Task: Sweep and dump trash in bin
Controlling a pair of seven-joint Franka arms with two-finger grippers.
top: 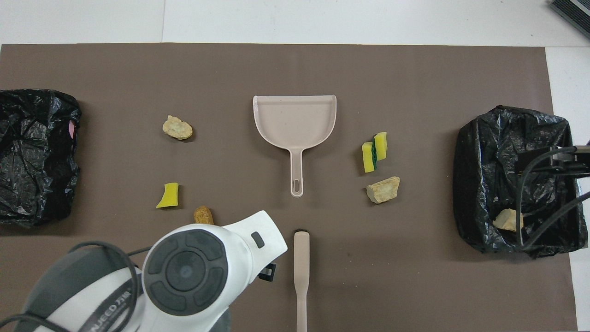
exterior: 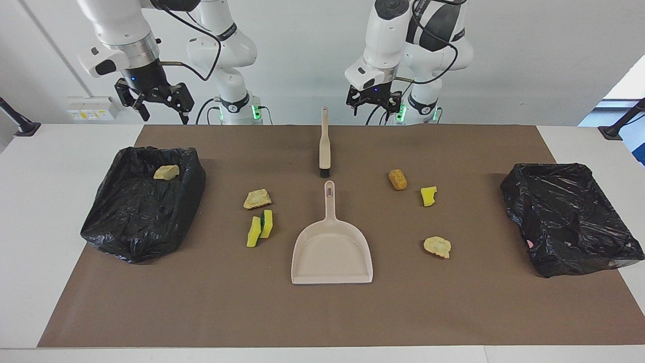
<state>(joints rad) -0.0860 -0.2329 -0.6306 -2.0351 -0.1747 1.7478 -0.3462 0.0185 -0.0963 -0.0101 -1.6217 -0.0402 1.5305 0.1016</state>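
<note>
Facing view: left gripper (exterior: 374, 105) hanging raised, jaws apart, gripping nothing, over the mat's robot-side edge just beside the brush (exterior: 325, 146), on the left arm's side of it. Right gripper (exterior: 155, 103) waiting up high, fingers spread and empty, over the counter (exterior: 60, 166) near the bin (exterior: 143, 209) at the right arm's end. Tan chunk (exterior: 166, 172) lying inside that bin. Dustpan (exterior: 332, 245) lying flat mid-mat, handle pointing at the brush. Trash lying loose on the mat (exterior: 201, 312) to both sides of the dustpan: tan chunk (exterior: 257, 198), yellow-green pieces (exterior: 260, 227), orange-brown chunk (exterior: 397, 179), yellow piece (exterior: 429, 196), pale chunk (exterior: 437, 246). Second bin (exterior: 569, 218) sitting at the left arm's end.

Overhead view: left arm's wrist (top: 193, 272) blocking the gripper, partly covering the orange-brown chunk (top: 203, 215). Brush handle (top: 301, 276) lying just beside it. Dustpan (top: 295, 127) lying farther out.
</note>
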